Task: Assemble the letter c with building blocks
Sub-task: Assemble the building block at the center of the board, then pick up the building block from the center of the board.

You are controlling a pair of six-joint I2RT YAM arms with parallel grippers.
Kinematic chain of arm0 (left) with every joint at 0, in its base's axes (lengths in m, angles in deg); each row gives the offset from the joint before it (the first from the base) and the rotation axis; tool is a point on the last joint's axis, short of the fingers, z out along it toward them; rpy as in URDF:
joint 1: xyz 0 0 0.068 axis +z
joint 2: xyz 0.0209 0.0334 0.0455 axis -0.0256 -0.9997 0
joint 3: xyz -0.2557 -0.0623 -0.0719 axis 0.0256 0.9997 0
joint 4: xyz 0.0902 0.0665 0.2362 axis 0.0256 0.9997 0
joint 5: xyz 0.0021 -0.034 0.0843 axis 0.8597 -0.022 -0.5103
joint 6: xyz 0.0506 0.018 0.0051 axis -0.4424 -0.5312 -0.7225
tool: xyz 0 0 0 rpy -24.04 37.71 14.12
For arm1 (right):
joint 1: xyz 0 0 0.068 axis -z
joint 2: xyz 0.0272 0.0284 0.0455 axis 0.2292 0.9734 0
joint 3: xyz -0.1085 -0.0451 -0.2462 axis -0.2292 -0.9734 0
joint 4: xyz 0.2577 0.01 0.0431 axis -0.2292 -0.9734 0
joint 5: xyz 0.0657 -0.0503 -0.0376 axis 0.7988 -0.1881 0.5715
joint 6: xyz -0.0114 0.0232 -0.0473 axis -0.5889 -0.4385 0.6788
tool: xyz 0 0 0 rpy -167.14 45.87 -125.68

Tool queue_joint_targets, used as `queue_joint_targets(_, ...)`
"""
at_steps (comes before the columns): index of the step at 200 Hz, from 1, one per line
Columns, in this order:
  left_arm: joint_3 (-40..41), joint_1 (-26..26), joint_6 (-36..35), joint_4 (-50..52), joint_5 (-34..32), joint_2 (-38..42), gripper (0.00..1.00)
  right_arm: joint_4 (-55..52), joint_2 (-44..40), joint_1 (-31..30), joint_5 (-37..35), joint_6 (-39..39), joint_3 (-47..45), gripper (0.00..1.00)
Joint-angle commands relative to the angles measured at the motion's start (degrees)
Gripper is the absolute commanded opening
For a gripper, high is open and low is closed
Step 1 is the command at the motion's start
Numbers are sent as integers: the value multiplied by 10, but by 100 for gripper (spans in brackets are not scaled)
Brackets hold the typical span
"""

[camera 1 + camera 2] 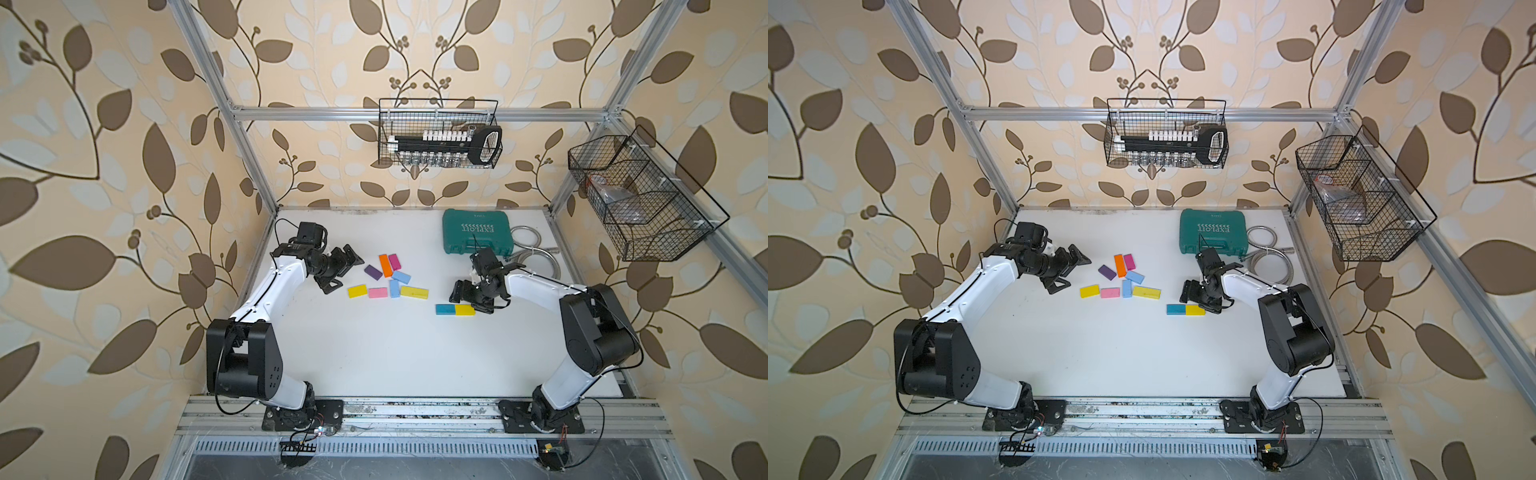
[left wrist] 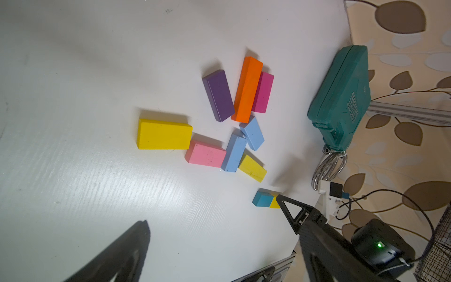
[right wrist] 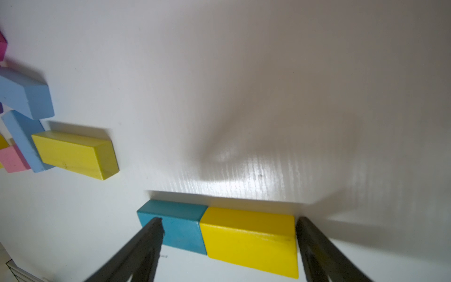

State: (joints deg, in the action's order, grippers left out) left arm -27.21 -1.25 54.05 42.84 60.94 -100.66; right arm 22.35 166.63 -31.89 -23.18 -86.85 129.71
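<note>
Near the right side of the white table (image 1: 374, 357), the right gripper (image 3: 229, 221) sits low w/ jaws spread wide, pinching nothing. Its fingers straddle a pair of blocks lying end to end & touching: a teal block (image 3: 180, 229) and a yellow block (image 3: 249, 239). One fingertip overlaps the teal block's outer end; the other sits just beside the yellow block's free end.

The left gripper (image 1: 344, 272) is well apart from that pair, jaws fully spread & empty, pointing at a loose cluster of blocks mid-table. In the cluster, an orange bar (image 1: 385, 266) lies touching a magenta block (image 1: 395, 262), w/ a purple block (image 1: 373, 272) just beside. Nearer the robot: a short yellow block (image 1: 357, 291), a pink block (image 1: 377, 293), two light blue blocks (image 1: 397, 282) and a long yellow bar (image 1: 414, 292), roughly in a row.

At the back right, a green tool case (image 1: 477, 232) lies closed, w/ a coiled metal hose (image 1: 536, 249) beside it.
</note>
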Motion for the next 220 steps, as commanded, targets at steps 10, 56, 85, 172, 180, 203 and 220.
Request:
queue_joint_targets(10,-14,-6,5,-2,0,4,99,-23,-7,-3,-5,-5,-16,86)
queue_joint_targets(56,-50,5,-24,25,-17,-3,99,-61,-79,-24,-62,34,31,86)
queue_joint_targets(85,-64,43,-36,31,-7,-16,99,-109,-22,-96,-100,150,145,86)
queue_joint_targets(172,-70,84,-41,24,21,-36,99,-149,196,-183,-118,364,344,85)
queue_joint_targets(180,-70,85,-42,23,23,-36,99,-153,208,-185,-123,367,355,85)
queue_joint_targets(203,-66,87,-37,15,29,-42,99,-166,244,-194,-136,374,387,85)
queue_joint_targets(220,-57,88,-28,4,36,-44,99,-173,268,-199,-145,379,405,85)
